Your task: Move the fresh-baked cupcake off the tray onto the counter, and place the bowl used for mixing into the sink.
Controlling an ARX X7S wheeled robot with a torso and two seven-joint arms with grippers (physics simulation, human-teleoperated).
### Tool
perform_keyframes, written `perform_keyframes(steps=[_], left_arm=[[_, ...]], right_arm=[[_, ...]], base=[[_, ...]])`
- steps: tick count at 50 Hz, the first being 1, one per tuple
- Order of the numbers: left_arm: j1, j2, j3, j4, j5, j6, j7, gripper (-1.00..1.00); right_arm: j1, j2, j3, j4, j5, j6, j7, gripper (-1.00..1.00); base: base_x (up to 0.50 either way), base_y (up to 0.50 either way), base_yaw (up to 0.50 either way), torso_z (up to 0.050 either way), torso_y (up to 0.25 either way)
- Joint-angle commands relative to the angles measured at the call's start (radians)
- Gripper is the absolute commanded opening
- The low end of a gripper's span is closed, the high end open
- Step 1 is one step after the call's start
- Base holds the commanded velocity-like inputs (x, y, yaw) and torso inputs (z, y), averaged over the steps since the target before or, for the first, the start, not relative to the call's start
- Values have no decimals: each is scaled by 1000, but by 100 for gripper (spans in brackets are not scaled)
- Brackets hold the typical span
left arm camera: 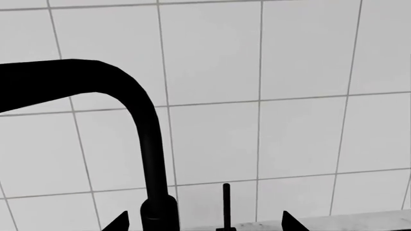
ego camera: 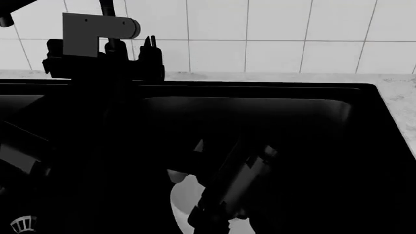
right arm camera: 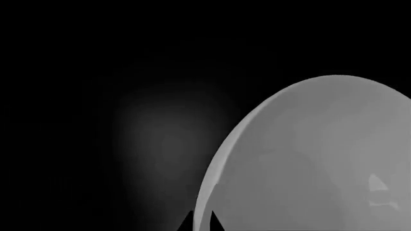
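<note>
I have the deep white-grey round bowl low inside the black double-basin sink, my right gripper pinching its rim. Next I must part the jaws and lift clear. Left gripper's fingers stand apart, empty, by the black tap.

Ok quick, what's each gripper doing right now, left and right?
Left gripper: open, holding nothing, facing the faucet.
Right gripper: down in the sink, fingertips astride the bowl rim; closed or not cannot be told.
</note>
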Motion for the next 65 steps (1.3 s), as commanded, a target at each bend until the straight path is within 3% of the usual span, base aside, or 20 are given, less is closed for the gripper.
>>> perform_keyframes(steps=[1, 34, 35, 65], left_arm=[[9, -6, -9, 13, 3, -6, -5, 100], [10, -9, -10, 18, 0, -7, -6, 100], [10, -9, -11, 19, -1, -8, -6, 100], [6, -3, -9, 8, -2, -9, 4, 100]], right_arm=[[-30, -8, 8, 41, 8, -47, -25, -100], [-77, -8, 15, 63, -22, -32, -81, -100], [-77, -8, 16, 64, -22, -31, -82, 100], [34, -8, 0, 28, -49, -13, -57, 100]], base=[[0, 0, 0, 0, 0], [0, 0, 0, 0, 0], [0, 0, 0, 0, 0], [0, 0, 0, 0, 0]])
